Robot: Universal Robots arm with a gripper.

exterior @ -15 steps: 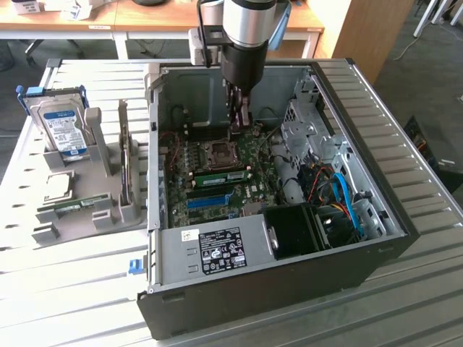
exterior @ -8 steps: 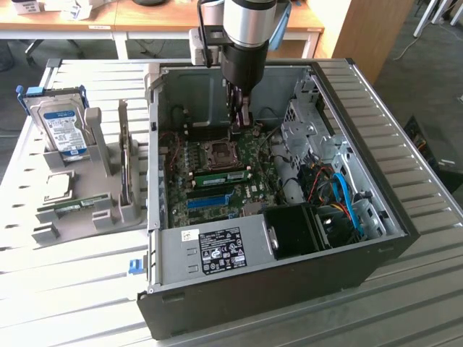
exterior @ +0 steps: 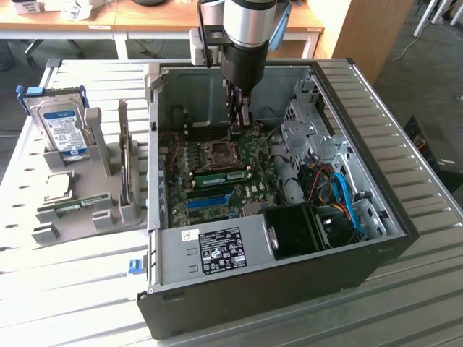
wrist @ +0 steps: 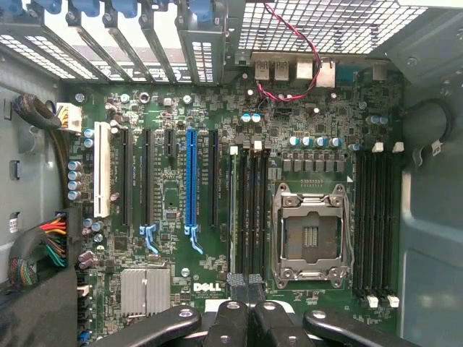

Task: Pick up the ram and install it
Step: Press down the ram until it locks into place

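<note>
Ram (exterior: 221,176) seated on edge in a motherboard (exterior: 253,191) slot, at 6 o'clock of the processor socket (exterior: 219,152) in the exterior view, long axis running 9 to 3. Gripper (exterior: 239,132) at 1 o'clock of the socket, fingers (wrist: 235,283) pressed together, clamping nothing. Case (exterior: 155,144) walls all around; open above.

exterior view: high and set back, looking down into the open case (exterior: 289,238) on the counter (exterior: 87,289).
wrist view: close above the motherboard (wrist: 217,217), facing straight down.
shared: motherboard, CPU socket (wrist: 309,231).
</note>
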